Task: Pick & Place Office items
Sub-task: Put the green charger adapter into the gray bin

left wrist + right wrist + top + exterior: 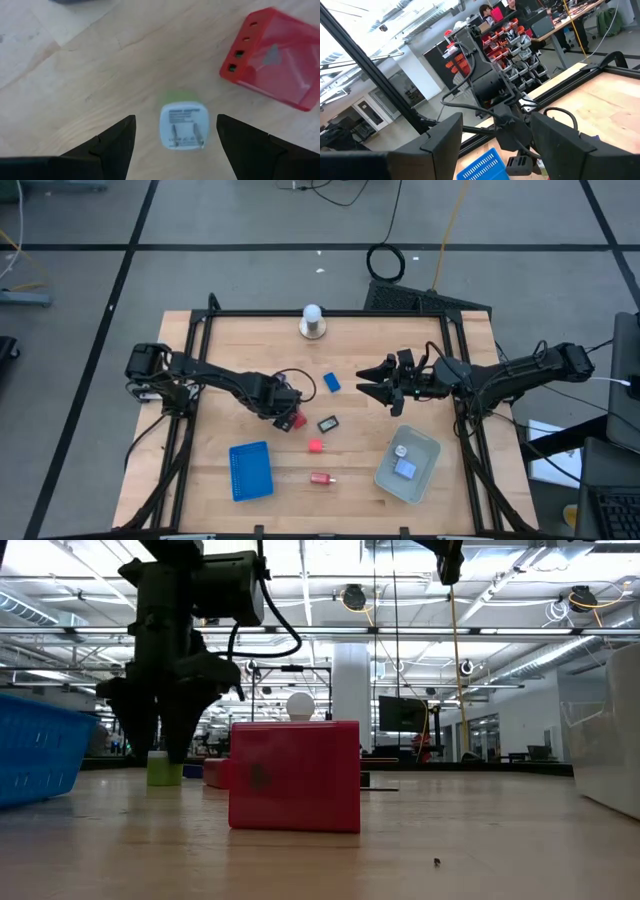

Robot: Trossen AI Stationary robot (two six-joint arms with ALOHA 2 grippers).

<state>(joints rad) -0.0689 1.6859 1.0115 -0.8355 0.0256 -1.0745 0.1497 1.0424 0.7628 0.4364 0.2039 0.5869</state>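
My left gripper [175, 118] [286, 406] is open, pointing down over a small charger plug [183, 126] with a white face, a green body and two prongs up, which stands on the table. The fingers stand on either side of it without touching. In the low view the plug [158, 769] shows green below the fingertips. A red block with sockets [272, 57] [297, 421] lies close beside it. My right gripper [372, 380] [496, 117] is open, raised above the table's right half. A blue block [331, 381], a black labelled rectangle [327, 422], a pink block [316, 446] and a red piece [321, 478] lie on the table.
A flat blue tray [250, 470] lies near the front left. A clear grey bin [425, 472] at the front right holds two small pale bits. A white ball on a metal base [312, 321] stands at the far edge. A black frame borders the table.
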